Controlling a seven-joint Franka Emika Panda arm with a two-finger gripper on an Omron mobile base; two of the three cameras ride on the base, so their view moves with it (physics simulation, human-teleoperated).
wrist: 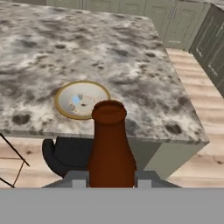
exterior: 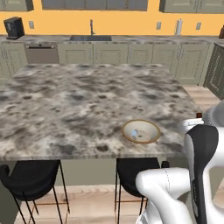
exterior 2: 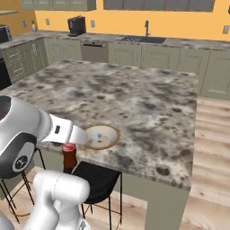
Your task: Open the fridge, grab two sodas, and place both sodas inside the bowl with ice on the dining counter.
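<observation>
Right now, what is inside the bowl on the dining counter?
The bowl holds pale bluish ice and no soda. The soda in the gripper hides the bowl's lower right rim in the hand view.

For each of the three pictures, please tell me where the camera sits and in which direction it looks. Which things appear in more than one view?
Left base view: behind the arm on its left, looking forward and down over the dining counter and the bowl; white arm at lower right.
Right base view: behind on the right, same counter and bowl; arm at lower left, soda below it.
Hand view: on the hand, looking along the gripper, shut on the soda, toward the bowl.
Shared: counter and bowl in all three.
</observation>
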